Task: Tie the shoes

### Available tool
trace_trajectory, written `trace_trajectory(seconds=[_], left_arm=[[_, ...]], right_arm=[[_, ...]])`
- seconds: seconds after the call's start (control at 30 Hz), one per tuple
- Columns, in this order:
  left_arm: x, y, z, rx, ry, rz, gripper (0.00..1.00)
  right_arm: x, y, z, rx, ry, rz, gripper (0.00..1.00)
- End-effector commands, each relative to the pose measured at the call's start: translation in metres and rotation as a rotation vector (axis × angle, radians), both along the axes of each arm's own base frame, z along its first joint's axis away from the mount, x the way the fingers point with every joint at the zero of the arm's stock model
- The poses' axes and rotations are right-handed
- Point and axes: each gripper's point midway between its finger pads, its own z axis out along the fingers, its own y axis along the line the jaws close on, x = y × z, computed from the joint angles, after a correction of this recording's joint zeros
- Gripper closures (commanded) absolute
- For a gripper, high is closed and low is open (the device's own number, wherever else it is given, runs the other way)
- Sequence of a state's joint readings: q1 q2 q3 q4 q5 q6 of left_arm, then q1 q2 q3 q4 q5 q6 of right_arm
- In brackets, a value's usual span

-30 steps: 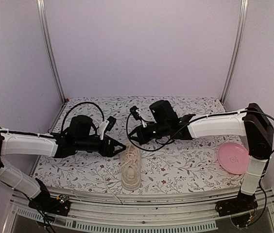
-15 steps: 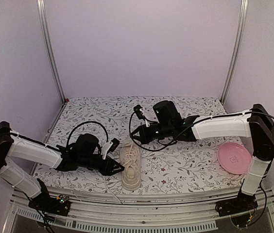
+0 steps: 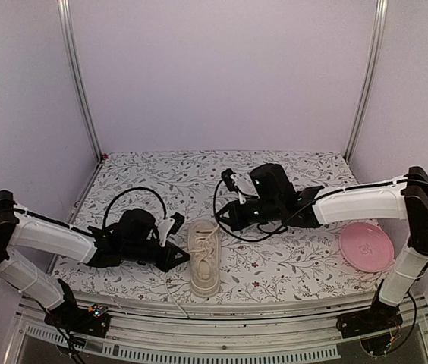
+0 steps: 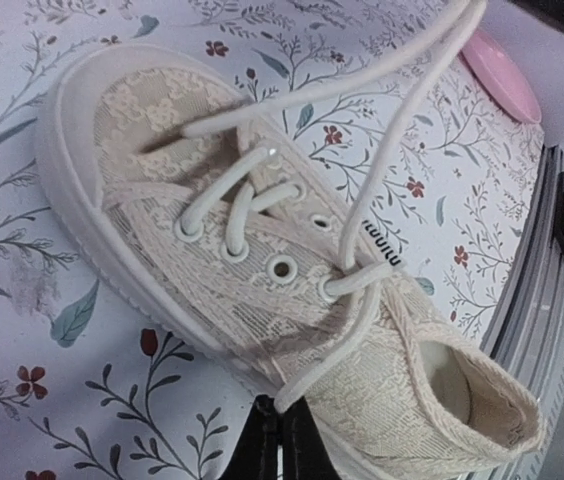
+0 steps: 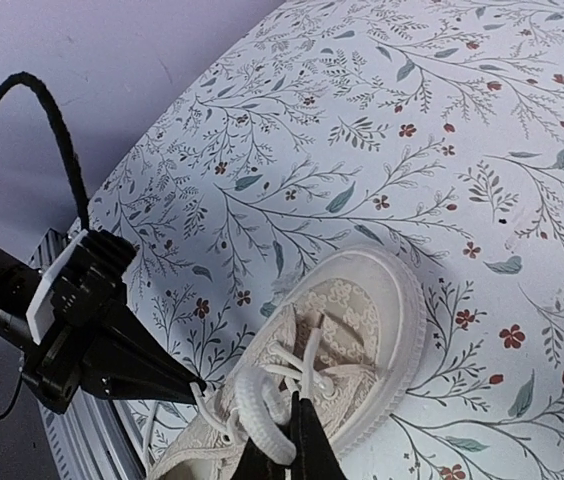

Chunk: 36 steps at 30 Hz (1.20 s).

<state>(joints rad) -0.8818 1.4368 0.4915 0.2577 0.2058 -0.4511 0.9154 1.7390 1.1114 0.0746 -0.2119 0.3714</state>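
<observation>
The cream sneaker [image 3: 203, 262] is lying on its sole on the flower-patterned table [image 3: 297, 269], near the front edge and about midway between the two arms, well apart from the pink plate [image 3: 364, 247] at the right. The left gripper [image 3: 179, 256] is sitting low over the table just beside the sneaker's left flank, level with the eyelets. In the left wrist view its fingers are pressing together on a strand of the white laces [image 4: 352, 282] that is running down from an upper eyelet to their tips. The right gripper [image 3: 221, 221] is hanging just beyond and slightly right of the toe. In the right wrist view its fingers are meeting with a loop of lace at their tips, so it is looking closed on the lace too, though the pinch itself is partly hidden. Another strand is stretching from the toe end up toward that gripper. The sneaker's long axis is running from front to back across the table. Its toe is pointing away from the arm bases toward the back wall, while its open heel is facing the front rail [image 3: 237, 341].
</observation>
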Motion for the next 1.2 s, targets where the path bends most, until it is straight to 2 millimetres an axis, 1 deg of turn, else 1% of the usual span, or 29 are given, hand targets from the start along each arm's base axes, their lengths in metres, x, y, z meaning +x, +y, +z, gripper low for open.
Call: trace_trajectory(seconds=[0.0,0.13,0.23,0.33,0.37,0.47,0.53,0.57,0.6,0.7,0.77,0.87,0.93,0.97,1.0,1.07,1.17], left_arm=[[0.005,0.009,0.008,-0.001,-0.025,0.071,1.00],[0.002,0.015,0.005,0.002,-0.008,0.095,1.00],[-0.001,0.018,0.001,-0.004,0.013,0.107,1.00],[-0.003,0.022,-0.006,-0.001,0.036,0.127,1.00],[-0.004,0.023,-0.009,0.003,0.044,0.133,1.00],[-0.004,0.029,-0.015,0.014,0.061,0.163,1.00],[-0.003,0.028,-0.013,0.004,0.056,0.167,1.00],[-0.002,0.025,-0.008,-0.014,0.049,0.159,1.00],[-0.002,0.021,-0.003,-0.037,0.038,0.144,1.00],[0.001,-0.001,0.028,-0.134,-0.014,0.071,1.00],[0.006,-0.016,0.053,-0.196,-0.057,0.027,1.00],[0.012,-0.030,0.076,-0.250,-0.114,-0.009,1.00],[0.018,-0.034,0.081,-0.250,-0.147,-0.011,1.00],[0.020,-0.035,0.081,-0.247,-0.155,-0.010,1.00],[0.021,-0.037,0.080,-0.243,-0.154,-0.014,1.00],[0.021,-0.039,0.078,-0.248,-0.144,-0.019,1.00],[0.018,-0.040,0.073,-0.261,-0.126,-0.028,1.00]], right_arm=[[0.001,-0.029,0.010,-0.008,0.003,-0.126,0.98],[-0.005,-0.053,0.000,-0.034,0.039,-0.200,0.98],[-0.009,-0.074,-0.014,-0.068,0.067,-0.275,0.98],[-0.014,-0.098,-0.046,-0.133,0.122,-0.359,0.98],[-0.019,-0.107,-0.063,-0.166,0.155,-0.385,0.98],[-0.032,-0.124,-0.097,-0.206,0.237,-0.435,0.98],[-0.038,-0.126,-0.106,-0.187,0.279,-0.440,0.98],[-0.041,-0.125,-0.106,-0.171,0.290,-0.430,0.98],[-0.042,-0.123,-0.103,-0.152,0.288,-0.424,0.98],[-0.036,-0.115,-0.083,-0.104,0.241,-0.401,0.98],[-0.030,-0.108,-0.062,-0.069,0.188,-0.378,0.98],[-0.019,-0.093,-0.026,0.000,0.095,-0.332,0.98],[-0.013,-0.077,-0.010,0.035,0.048,-0.284,0.98],[-0.007,-0.063,0.007,0.070,0.017,-0.252,0.98],[-0.003,-0.051,0.016,0.081,-0.012,-0.208,0.98],[0.001,-0.023,0.028,0.119,-0.032,-0.122,0.98],[-0.005,0.022,0.037,0.193,-0.027,0.049,0.98]])
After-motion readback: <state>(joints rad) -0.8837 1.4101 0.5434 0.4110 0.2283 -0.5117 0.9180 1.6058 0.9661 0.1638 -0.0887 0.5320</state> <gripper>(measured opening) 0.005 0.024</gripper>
